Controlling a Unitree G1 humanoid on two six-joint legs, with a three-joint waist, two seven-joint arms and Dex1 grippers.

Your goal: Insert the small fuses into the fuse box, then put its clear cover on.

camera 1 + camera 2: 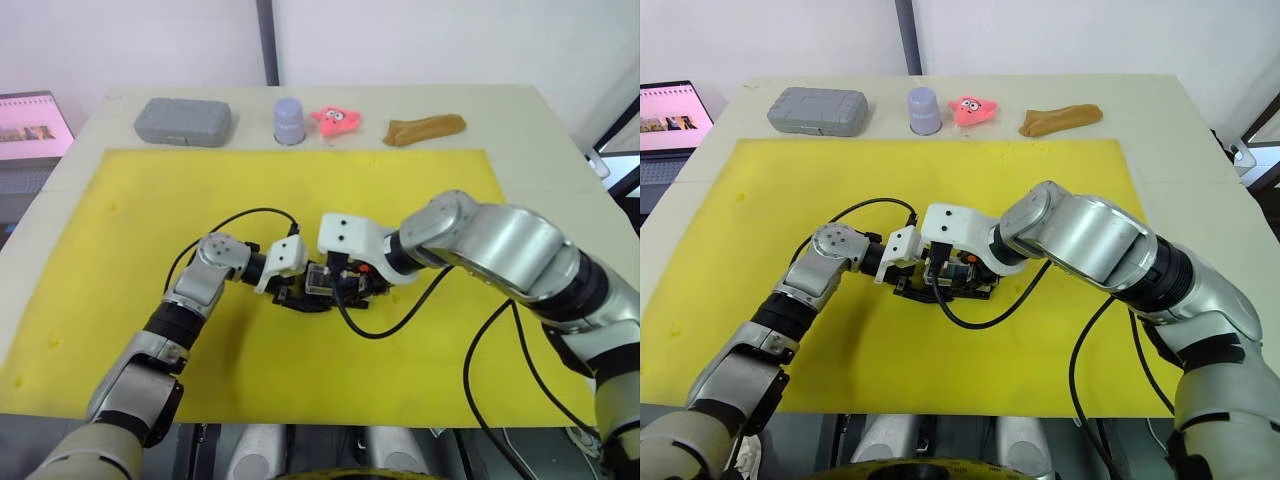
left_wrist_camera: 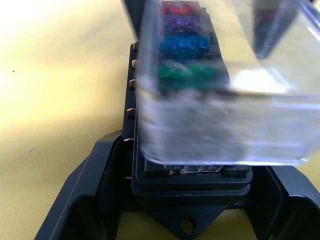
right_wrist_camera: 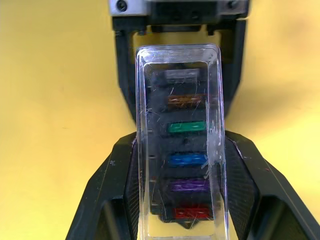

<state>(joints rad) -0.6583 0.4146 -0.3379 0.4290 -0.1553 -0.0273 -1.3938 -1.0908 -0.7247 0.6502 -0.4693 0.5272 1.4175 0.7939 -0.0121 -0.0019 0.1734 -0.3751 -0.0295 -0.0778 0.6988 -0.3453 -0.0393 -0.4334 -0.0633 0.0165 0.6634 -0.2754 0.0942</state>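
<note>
I see yellow mat [image 1: 150, 250] across table, both arms meeting mid-mat. Right gripper [image 3: 172, 220] clenched on clear cover [image 3: 179, 145], holding it over fuse box [image 2: 190, 185]. Left gripper [image 2: 180, 200] clamped on fuse box's sides, pinning it to mat. Small fuses [image 3: 186, 127] seated in slots under cover: grey, amber, green, blue, purple, red.

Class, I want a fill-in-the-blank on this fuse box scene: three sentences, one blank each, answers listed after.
1. The clear cover sits over the fuse box, and the fuse nearest the right end effector is coloured ____.
2. The fuses seen through the cover number ____.
3. The fuse box rests on a mat coloured ____.

Missing words: red; six; yellow
</note>
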